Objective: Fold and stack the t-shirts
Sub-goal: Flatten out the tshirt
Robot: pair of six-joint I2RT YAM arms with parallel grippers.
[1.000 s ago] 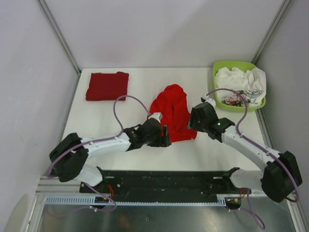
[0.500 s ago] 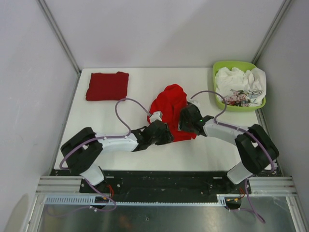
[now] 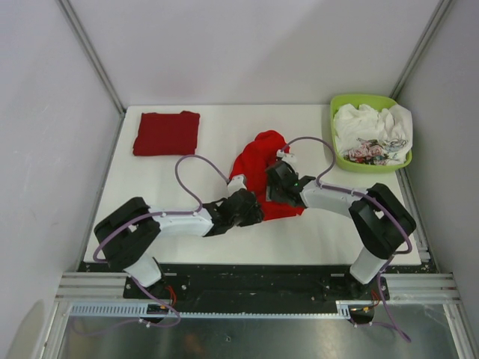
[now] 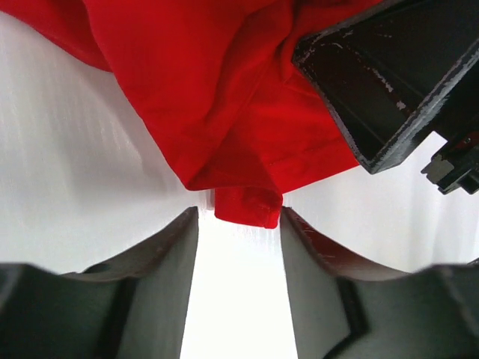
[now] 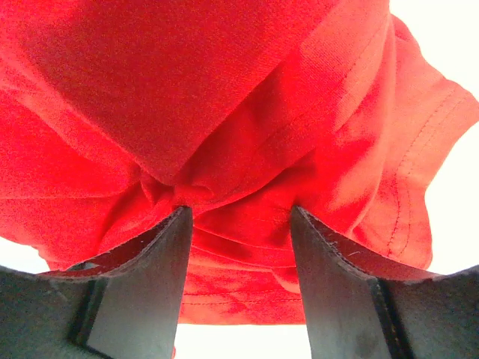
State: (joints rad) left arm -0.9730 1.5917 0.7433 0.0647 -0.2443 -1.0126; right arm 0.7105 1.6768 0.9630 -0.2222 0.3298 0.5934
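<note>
Red crumpled t-shirt (image 3: 258, 155): left gripper (image 4: 239, 215) brackets its hem corner, right gripper (image 5: 239, 215) straddles a bunched fold, both sets of jaws open, likely to pull it flat

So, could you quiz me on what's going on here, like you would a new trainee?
1. True or false: the dark red t-shirt lies folded flat at the far left of the table.
2. What mostly fills the lime-green basket? A) white cloth B) red t-shirts C) tools
3. Fill in: the left gripper and right gripper are both at the ____ t-shirt.

Key
1. True.
2. A, white cloth.
3. Bright red: the bright red t-shirt lies crumpled mid-table, with cloth between each gripper's open fingers.
</note>
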